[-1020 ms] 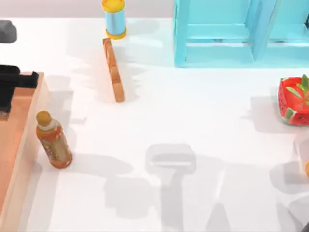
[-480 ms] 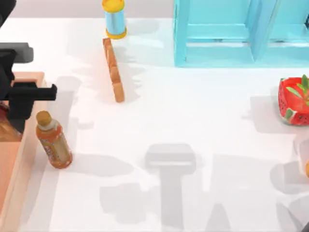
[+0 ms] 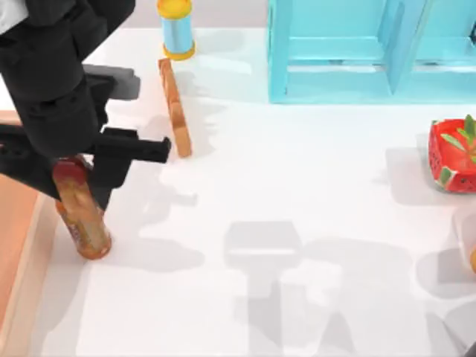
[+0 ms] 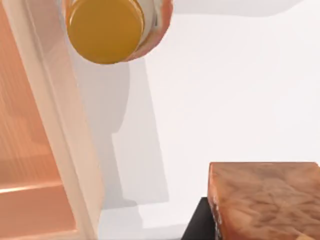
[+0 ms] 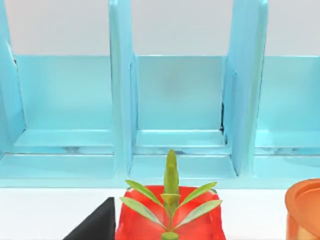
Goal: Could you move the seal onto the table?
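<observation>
Seal [image 4: 265, 200] apparently gripped by left gripper [image 3: 74, 160], above table [image 3: 297, 186]

The table [image 3: 297, 208] was plain white, crossed with soft grey shadows. At the top view's left edge, the wooden tray [image 3: 15, 245] showed warm orange-brown with a paler cream rim. The bottle [image 3: 83, 223] was amber-brown with a mottled label, its cap [image 4: 105, 30] mustard yellow in the left wrist view. The seal [image 4: 265, 200] showed a marbled amber-brown face there. The left arm [image 3: 59, 89] was matte black. The bar [image 3: 175, 108] ran orange-brown; the spool [image 3: 177, 30] pale blue with yellow ends. The shelf unit [image 3: 335, 67] was turquoise. The pot [image 5: 170, 220] was watermelon-red, its plant green.
</observation>
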You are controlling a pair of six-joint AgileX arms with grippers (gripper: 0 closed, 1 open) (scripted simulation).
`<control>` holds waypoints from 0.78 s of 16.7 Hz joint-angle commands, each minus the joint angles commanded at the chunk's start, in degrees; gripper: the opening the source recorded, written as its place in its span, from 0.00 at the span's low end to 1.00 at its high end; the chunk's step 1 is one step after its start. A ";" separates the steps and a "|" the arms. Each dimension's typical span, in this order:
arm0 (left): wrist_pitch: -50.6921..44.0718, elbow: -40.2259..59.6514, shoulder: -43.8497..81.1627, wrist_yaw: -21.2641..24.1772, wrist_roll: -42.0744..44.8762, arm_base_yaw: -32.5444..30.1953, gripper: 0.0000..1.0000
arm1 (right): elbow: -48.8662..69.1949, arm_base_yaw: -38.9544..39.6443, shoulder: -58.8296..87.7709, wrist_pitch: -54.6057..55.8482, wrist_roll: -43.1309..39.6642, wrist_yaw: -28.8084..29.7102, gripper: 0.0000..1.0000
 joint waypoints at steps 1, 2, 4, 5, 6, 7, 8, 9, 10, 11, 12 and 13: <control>-0.16 2.12 2.68 -0.01 -2.17 -2.78 0.00 | 0.00 0.00 0.00 0.00 0.00 0.00 1.00; 0.04 4.33 5.65 -0.08 -4.60 -5.47 0.00 | 0.00 0.00 0.00 0.00 0.00 0.00 1.00; 1.76 8.94 12.24 -0.35 -9.95 -10.49 0.00 | 0.00 0.00 0.00 0.00 0.00 0.00 1.00; 3.15 11.23 15.85 -0.51 -12.72 -12.70 0.00 | 0.00 0.00 0.00 0.00 0.00 0.00 1.00; 4.93 13.43 19.61 -0.66 -15.48 -14.60 0.00 | 0.00 0.00 0.00 0.00 0.00 0.00 1.00; 6.97 15.49 23.33 -0.81 -18.17 -16.20 0.00 | 0.00 0.00 0.00 0.00 0.00 0.00 1.00; 9.20 17.34 26.72 -0.94 -20.68 -17.45 0.00 | 0.00 0.00 0.00 0.00 0.00 0.00 1.00; 11.42 18.89 29.57 -1.05 -22.94 -18.35 0.00 | 0.00 0.00 0.00 0.00 0.00 0.00 1.00; 13.46 20.11 31.86 -1.14 -24.88 -18.95 0.00 | 0.00 0.00 0.00 0.00 0.00 0.00 1.00; 15.03 20.91 33.48 -1.21 -26.33 -19.23 0.00 | 0.00 0.00 0.00 0.00 0.00 0.00 1.00; 16.05 21.39 34.53 -1.25 -27.31 -19.34 0.00 | 0.00 0.00 0.00 0.00 0.00 0.00 1.00; 16.49 21.57 34.97 -1.26 -27.72 -19.36 0.00 | 0.00 0.00 0.00 0.00 0.00 0.00 1.00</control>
